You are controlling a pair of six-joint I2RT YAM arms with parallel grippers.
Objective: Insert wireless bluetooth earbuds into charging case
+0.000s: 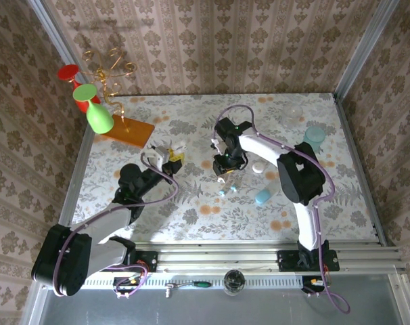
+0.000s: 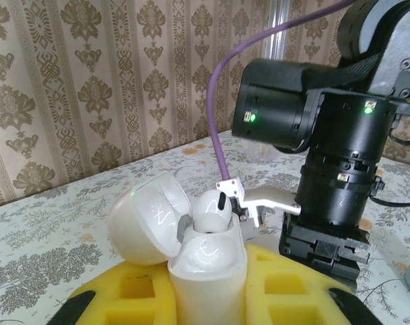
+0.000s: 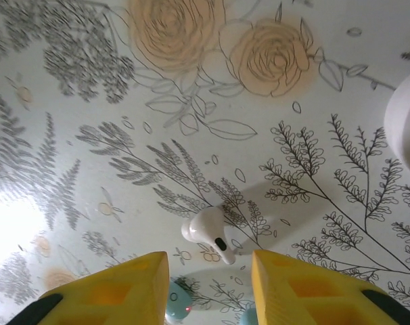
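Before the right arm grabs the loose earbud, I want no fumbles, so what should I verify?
1. The small glossy white charging case sits clamped in the left gripper: ok.
2. Its rounded lid open: ok.
3. A seated white earbud fills one slot: ok; free slot: cannot tell.
4. The loose white earbud on the floral table lines up with the right gripper gap: ok.
5. Right jaws around it: not ok, it lies beyond the yellow fingertips.
6. Two small teal pieces clear of them: cannot tell.
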